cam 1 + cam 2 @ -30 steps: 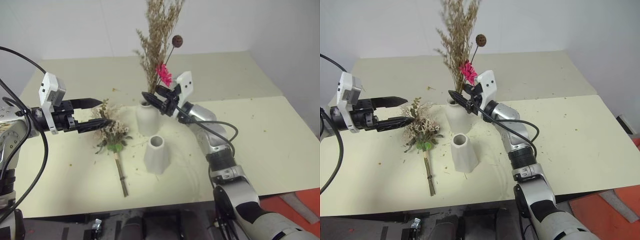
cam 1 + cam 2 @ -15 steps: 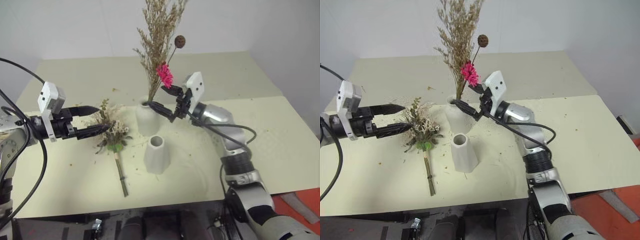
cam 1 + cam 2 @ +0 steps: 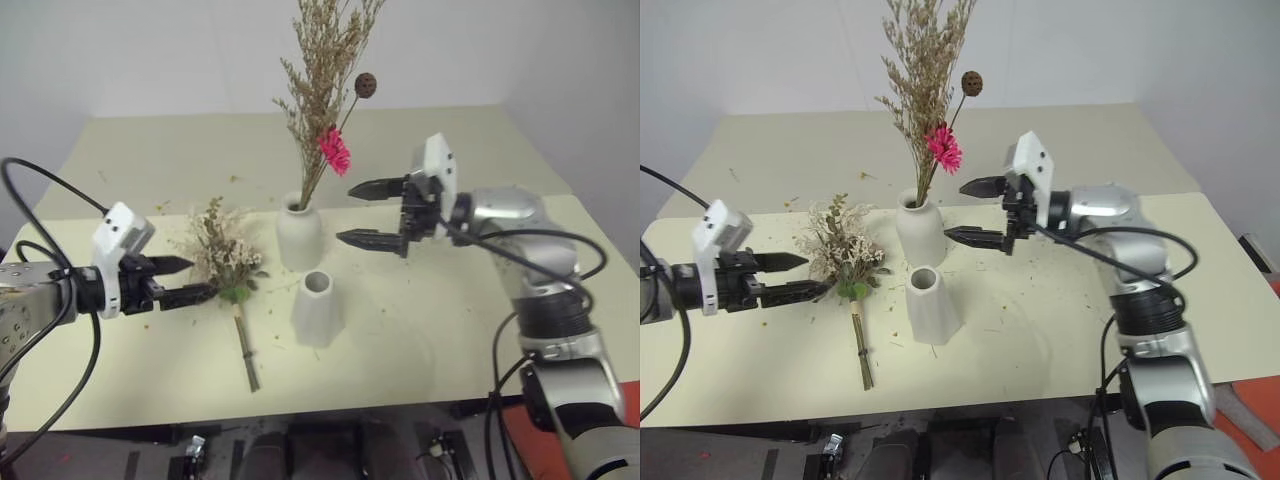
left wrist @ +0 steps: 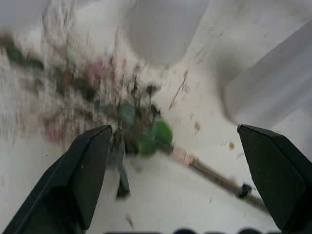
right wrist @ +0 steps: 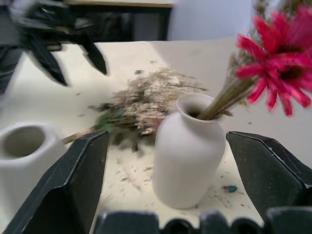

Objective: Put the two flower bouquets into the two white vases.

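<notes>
The slim bouquet point(image 3: 322, 90) of tan grasses with a bright pink flower point(image 3: 335, 150) stands in the rounded white vase point(image 3: 299, 236). My right gripper point(image 3: 347, 213) is open just to that vase's right, pointing at it and touching nothing. The fuller bouquet point(image 3: 222, 262) lies on the table left of the vases, its stems point(image 3: 245, 350) running toward the front edge. In front of the rounded vase stands the cone vase point(image 3: 317, 310), upright and empty. My left gripper point(image 3: 195, 278) is open, low at the fuller bouquet's left side. One fingertip reaches its green leaves point(image 4: 158, 134).
The cream table point(image 3: 150, 160) is littered with dried flower bits around the vases. Its front edge point(image 3: 300, 405) runs just past the stem ends. A seam point(image 3: 500, 198) joins a second tabletop behind. Black cables point(image 3: 60, 330) hang from both arms.
My right gripper has let go of the slim bouquet at the vase mouth, opened wide and pulled back to the right. My left gripper has sunk toward the table beside the fuller bouquet.
</notes>
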Controlling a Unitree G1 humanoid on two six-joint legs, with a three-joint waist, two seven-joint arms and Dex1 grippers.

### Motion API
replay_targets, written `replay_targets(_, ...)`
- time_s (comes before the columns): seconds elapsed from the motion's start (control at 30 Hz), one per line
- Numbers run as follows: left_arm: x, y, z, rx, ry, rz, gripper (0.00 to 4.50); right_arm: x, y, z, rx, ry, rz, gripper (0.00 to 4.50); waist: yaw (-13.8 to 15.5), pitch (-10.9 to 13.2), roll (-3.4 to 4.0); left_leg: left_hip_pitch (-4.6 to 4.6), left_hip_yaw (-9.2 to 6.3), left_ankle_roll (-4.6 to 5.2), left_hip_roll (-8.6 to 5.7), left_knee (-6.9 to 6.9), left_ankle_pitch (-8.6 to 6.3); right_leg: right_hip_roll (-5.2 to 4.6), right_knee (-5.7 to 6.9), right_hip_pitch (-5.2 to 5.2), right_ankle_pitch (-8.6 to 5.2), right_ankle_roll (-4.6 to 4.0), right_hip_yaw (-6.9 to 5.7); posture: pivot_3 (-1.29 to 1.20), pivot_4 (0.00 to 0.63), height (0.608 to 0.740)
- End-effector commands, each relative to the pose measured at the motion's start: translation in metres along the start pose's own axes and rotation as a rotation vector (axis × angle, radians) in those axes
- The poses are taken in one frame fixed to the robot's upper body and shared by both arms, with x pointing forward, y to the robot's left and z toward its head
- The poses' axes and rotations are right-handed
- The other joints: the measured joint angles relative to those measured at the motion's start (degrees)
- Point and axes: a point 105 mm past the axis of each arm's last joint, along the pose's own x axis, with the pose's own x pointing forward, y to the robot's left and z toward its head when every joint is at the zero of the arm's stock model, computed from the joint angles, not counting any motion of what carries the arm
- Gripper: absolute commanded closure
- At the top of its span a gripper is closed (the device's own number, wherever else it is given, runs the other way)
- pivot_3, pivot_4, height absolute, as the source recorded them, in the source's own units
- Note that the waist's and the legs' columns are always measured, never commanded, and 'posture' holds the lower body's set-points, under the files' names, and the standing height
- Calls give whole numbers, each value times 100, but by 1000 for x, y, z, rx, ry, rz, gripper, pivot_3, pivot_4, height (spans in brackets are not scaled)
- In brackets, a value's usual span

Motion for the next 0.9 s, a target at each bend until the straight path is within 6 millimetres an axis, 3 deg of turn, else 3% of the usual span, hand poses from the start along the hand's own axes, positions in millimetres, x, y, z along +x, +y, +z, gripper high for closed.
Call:
replay_targets(0.03, 3, -9, -2, -37, 104, 12, 0, -10, 5, 22, -76, -30, 115, 10, 7, 0, -1, 2, 0, 0, 0, 0, 0, 1, -3, 2, 0, 0, -1, 0, 150, 740)
replay_targets(0.23, 26, -11, -16, -125, 273, 53, 0, -15, 4, 26, -187, -22, 207, 10, 15, 0, -1, 1, -1, 0, -2, 3, 0, 0, 5, 6, 0, 0, 0, 0, 150, 740)
replay_targets(0.47, 59, 7, -26, -176, 352, 169, 0, -16, 8, 31, -222, -42, 237, 10, 34, 1, -3, -5, -1, -2, -2, 3, 1, -3, 8, -2, 1, -1, 2, 0, 150, 740)
replay_targets(0.63, 76, 17, -23, -199, 369, 241, 0, -17, 12, 31, -219, -54, 237, 10, 76, 1, -3, -2, -2, -4, -8, 6, 2, -10, 9, 2, 1, 0, 3, 0, 150, 740)
replay_targets(0.77, 88, 12, -19, -210, 369, 218, 0, -18, 18, 31, -213, -63, 242, 10, 145, 1, -2, 4, -2, -16, -9, 6, 9, -10, 8, 2, 1, 0, 3, 0, 150, 740)
replay_targets(0.9, 88, 15, -19, -214, 372, 241, 947, -20, 19, 32, -207, -67, 235, 0, 179, 1, -2, 12, -2, -27, -11, 8, 16, -13, 8, 7, 1, -1, 5, 0, 150, 740)
